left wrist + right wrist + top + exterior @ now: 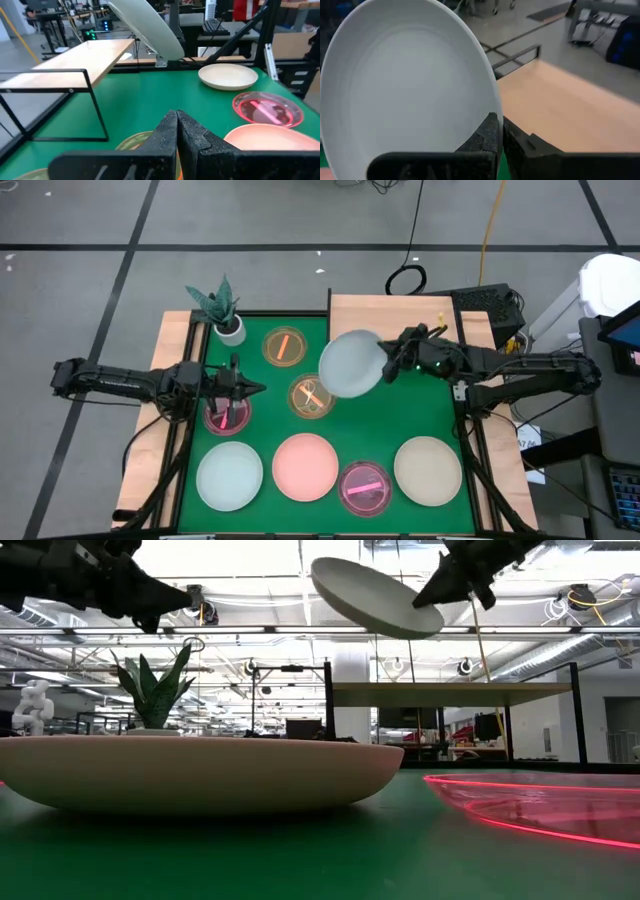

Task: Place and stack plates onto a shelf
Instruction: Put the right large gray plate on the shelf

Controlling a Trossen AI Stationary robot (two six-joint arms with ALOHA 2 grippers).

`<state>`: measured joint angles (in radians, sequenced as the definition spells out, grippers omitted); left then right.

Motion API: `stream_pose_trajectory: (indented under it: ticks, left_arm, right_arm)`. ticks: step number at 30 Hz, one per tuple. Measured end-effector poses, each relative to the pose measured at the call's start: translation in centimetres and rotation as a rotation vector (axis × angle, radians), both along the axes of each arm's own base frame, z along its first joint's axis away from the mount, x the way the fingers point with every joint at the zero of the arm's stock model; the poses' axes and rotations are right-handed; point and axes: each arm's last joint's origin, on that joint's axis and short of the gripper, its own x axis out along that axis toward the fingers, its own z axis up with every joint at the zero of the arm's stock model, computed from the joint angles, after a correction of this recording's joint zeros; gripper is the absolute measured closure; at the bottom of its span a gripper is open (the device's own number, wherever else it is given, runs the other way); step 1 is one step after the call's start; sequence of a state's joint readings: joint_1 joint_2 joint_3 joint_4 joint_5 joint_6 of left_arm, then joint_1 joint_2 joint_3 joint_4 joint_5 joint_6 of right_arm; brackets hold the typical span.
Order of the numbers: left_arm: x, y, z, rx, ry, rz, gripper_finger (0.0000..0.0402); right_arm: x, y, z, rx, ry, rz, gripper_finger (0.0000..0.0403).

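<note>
High view: right gripper [388,366] right of frame centre, clamped on the rim of a pale blue-green plate [350,364] lifted and tilted above the green table [385,425]. Behind it, at upper centre, the light-wood shelf [362,315], its board bare where visible. Left gripper [258,389] at centre left, fingers pressed together, grasping nothing, hanging above a small magenta plate [227,413]. Two small orange plates: one [283,346] near the top of the green, one [311,396] at centre, each bearing a stick-like mark. Along the bottom, left to right: second blue-green plate [229,474], pink plate [305,466], small magenta plate with mark [364,486], beige plate [428,470]. All large plates empty. Potted plant [222,308] at upper left.

Low view: pink plate [200,773] filling the lower left; magenta rim [540,805] at lower right; lifted plate [375,598] tilted at the top, gripped at its right edge; shelf [455,693] at mid right, nothing on it; plant [152,690] at left.

Left wrist view: closed fingers [170,137] at bottom centre; shelf [70,62] at upper left, bare; lifted plate [147,27] at top; beige [228,76], magenta [267,110] and pink [272,140] plates at right.

Right wrist view: fingers [490,132] pinching the rim of the empty pale plate [407,85] filling the left; shelf board [570,110] at right.
</note>
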<state>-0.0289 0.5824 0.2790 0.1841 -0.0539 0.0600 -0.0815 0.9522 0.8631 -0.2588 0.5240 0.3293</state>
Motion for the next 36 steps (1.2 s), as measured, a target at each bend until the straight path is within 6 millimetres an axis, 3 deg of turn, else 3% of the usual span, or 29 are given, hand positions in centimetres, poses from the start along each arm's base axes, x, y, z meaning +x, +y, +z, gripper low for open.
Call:
stream_pose_trajectory:
  ticks: [11, 18, 26, 36]
  left_arm:
    - [0.0, 0.9, 0.0, 0.051, 0.002, 0.055, 0.0400]
    - [0.0, 1.1, 0.0, 0.036, -0.001, 0.073, 0.0400]
    - [0.0, 1.2, 0.0, 0.020, -0.002, 0.107, 0.0400]
    - [0.0, 1.2, 0.0, 0.011, 0.000, 0.110, 0.0400]
  right_arm:
    - [-3.4, -2.0, 2.3, -0.006, -0.138, -0.089, 0.0403]
    - [-4.3, -3.7, 4.7, -0.006, -0.203, -0.201, 0.0403]
    - [-4.7, -6.7, 7.4, 0.012, -0.046, -0.396, 0.0403]
    - [-5.4, -11.0, 8.2, 0.073, 0.097, -0.541, 0.0403]
